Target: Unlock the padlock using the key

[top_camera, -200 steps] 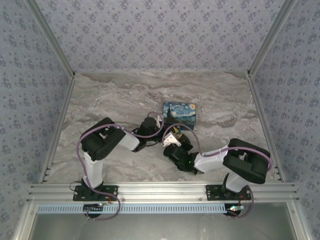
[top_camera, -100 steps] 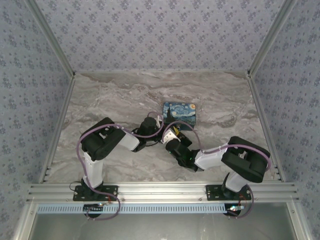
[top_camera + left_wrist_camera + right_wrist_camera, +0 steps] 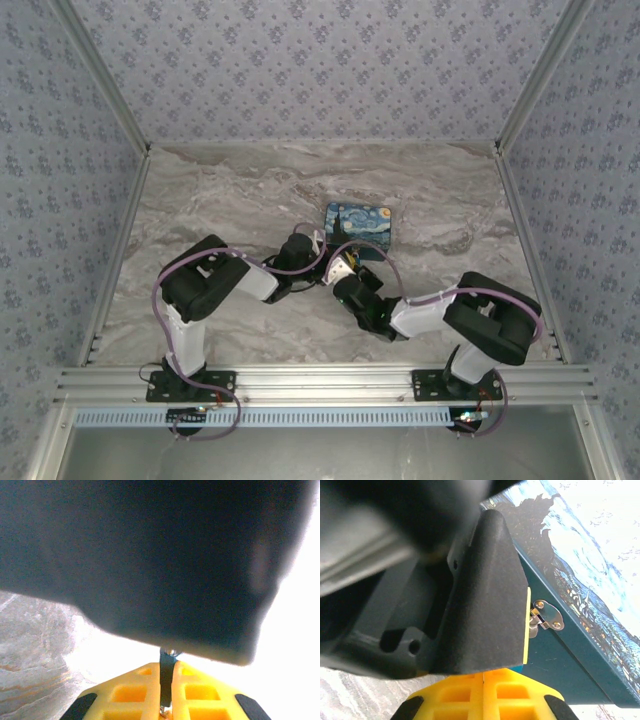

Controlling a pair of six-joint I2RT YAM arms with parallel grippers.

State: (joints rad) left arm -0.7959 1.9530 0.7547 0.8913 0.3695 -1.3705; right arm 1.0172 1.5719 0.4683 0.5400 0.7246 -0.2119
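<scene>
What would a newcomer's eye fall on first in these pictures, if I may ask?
The box, printed with a starry night, stands out at the middle of the marble table, where the left hand and right hand meet at its near-left corner. In the right wrist view its metal clasp shines on the teal side, beside the left hand's black finger.

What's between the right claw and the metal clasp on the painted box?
The left arm's black finger, seen in the right wrist view between the right gripper and the metal clasp on the box.
</scene>
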